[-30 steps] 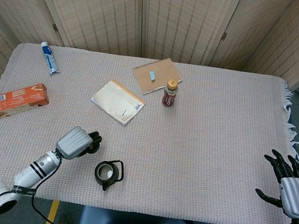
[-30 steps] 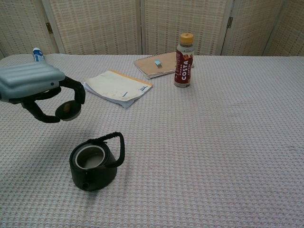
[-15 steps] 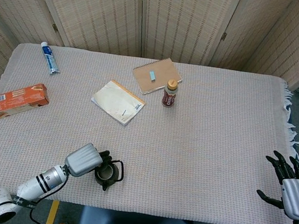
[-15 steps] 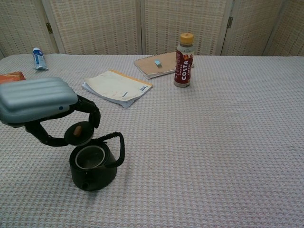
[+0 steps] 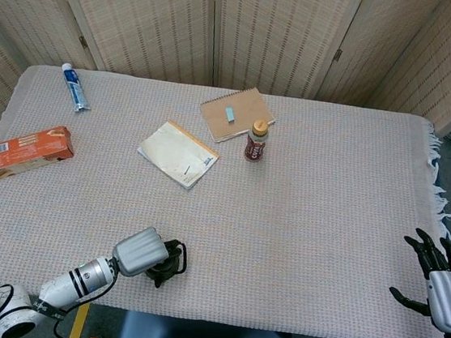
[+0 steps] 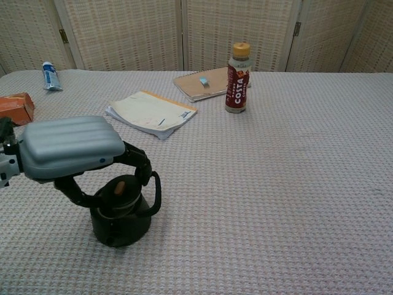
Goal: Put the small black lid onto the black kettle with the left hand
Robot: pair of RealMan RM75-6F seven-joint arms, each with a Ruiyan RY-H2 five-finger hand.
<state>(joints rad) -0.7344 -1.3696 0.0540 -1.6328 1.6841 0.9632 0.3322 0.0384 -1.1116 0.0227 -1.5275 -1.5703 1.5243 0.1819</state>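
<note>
Kettle: a small black kettle (image 6: 120, 222), squat and round, stands upright near the front edge of the table, left of centre. A thin black loop handle (image 6: 155, 192) rises on its right side in the chest view.
Kettle direction: a short spout points toward the near edge; the spout-to-handle line runs roughly near-left to far-right.
Lid: the small black lid (image 6: 118, 193) is a dark disc with a small tan knob on top. It sits at the kettle's opening, held level; whether it is fully seated cannot be told.
Left hand: the left hand (image 6: 80, 153), grey-backed with black fingers, is directly over the kettle. Its fingers curl down around the lid and hold it by the rim.
Right hand: the right hand (image 5: 441, 283) is at the near right corner, over the table edge, fingers spread apart and holding nothing.
Table: a cloth-covered table (image 5: 326, 213) with a wide bare stretch from the kettle across to the right edge.
Other items: a Costa coffee bottle (image 6: 237, 77) stands upright far centre, just beside a brown spiral notebook (image 6: 204, 83). A white booklet (image 6: 152, 113) lies far-left of centre. An orange box (image 5: 29, 150) lies at the left edge, a toothpaste tube (image 5: 75, 87) at the far left corner.
Backdrop: woven folding screens (image 5: 226, 22) behind the far edge.
</note>
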